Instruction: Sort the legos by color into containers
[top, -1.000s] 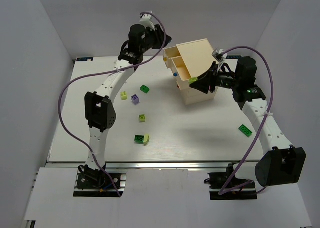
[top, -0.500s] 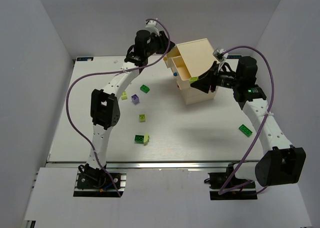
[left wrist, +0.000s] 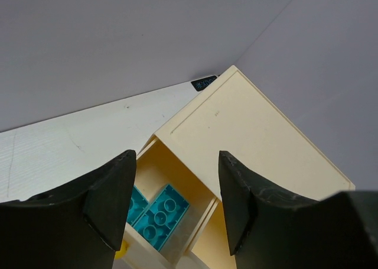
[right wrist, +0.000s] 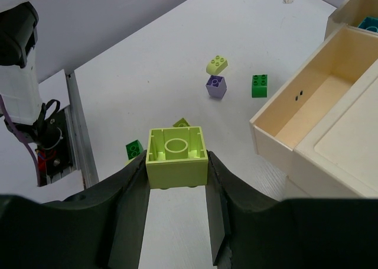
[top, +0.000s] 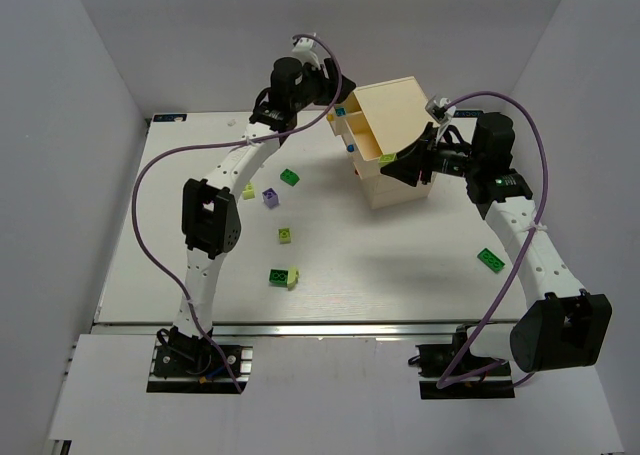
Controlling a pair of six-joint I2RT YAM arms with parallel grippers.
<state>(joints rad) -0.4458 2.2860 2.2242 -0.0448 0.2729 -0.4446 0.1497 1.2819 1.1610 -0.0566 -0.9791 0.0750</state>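
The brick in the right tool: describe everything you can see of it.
The pale yellow-green brick is a small square plastic piece, its hollow underside with one round tube facing the wrist camera. The right tool clamps it, a dark finger pressed on each side. It hangs above the table, touching nothing else, beside the open drawers of the chest.

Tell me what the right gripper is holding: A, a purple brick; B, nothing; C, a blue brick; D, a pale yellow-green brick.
D: in the right wrist view the right gripper is shut on a pale yellow-green brick, hollow underside facing the camera.
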